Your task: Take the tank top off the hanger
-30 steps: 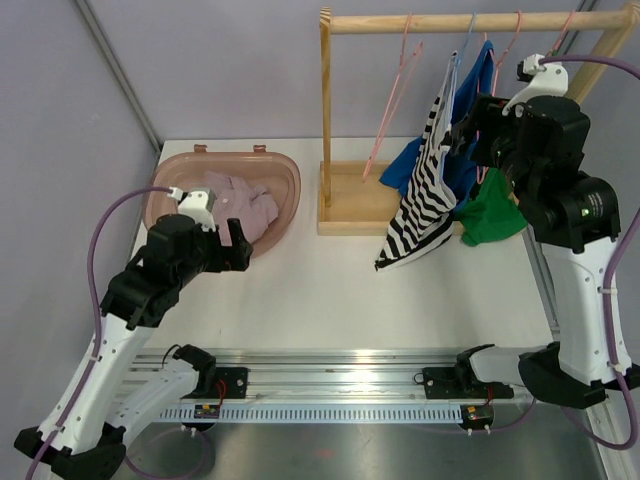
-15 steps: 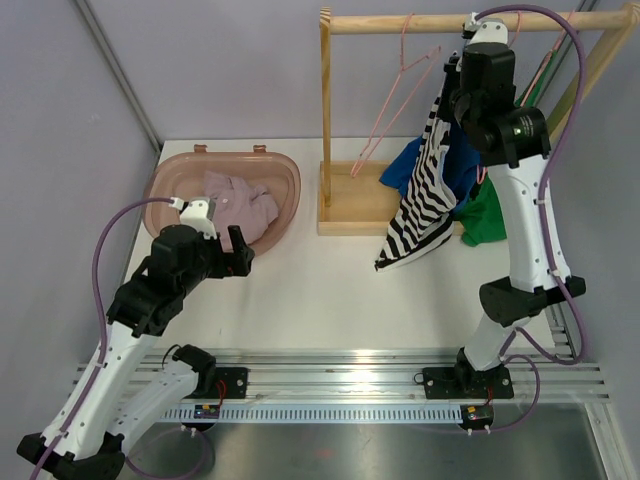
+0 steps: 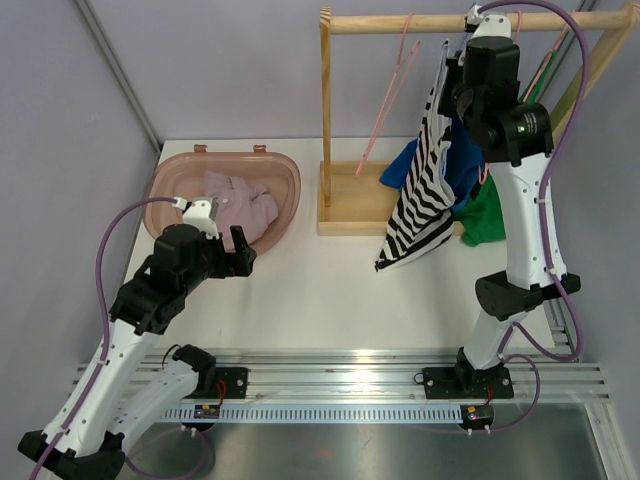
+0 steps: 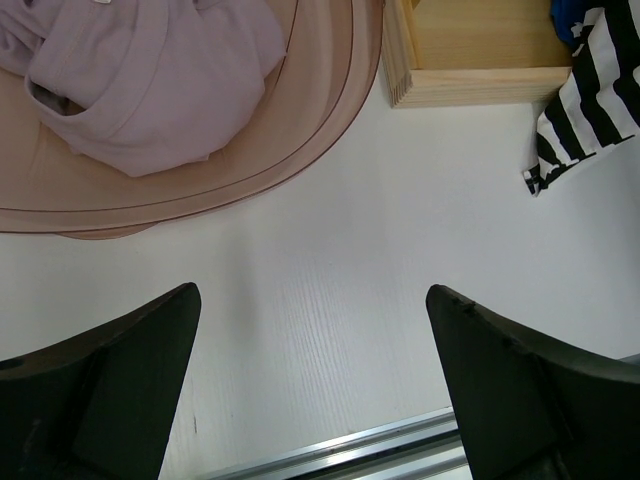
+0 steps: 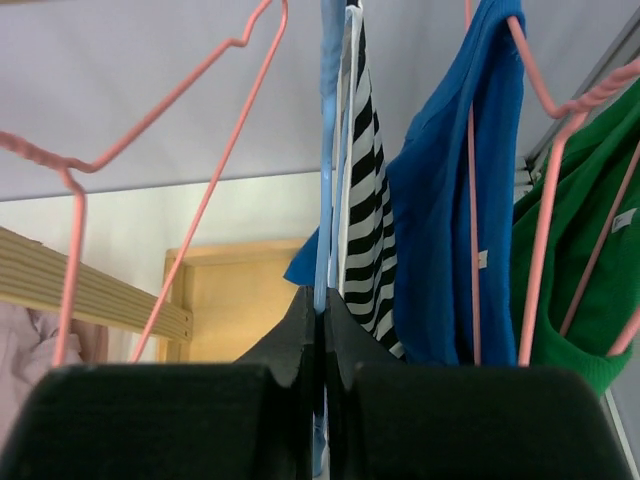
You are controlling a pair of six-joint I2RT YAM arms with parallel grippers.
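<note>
Right wrist: right gripper (image 5: pixel 322 300) clamps the hanger (image 5: pixel 324 150); the top (image 5: pixel 365 220) beside it looks limp, light, so grab a strap. Left gripper (image 4: pixel 310 300) gapes.

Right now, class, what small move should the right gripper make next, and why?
Probably lift the blue hanger slightly to unhook it from the wooden rail. The right gripper is shut on it, the striped tank top hangs from it, and the open left gripper is far off near the basin.
</note>
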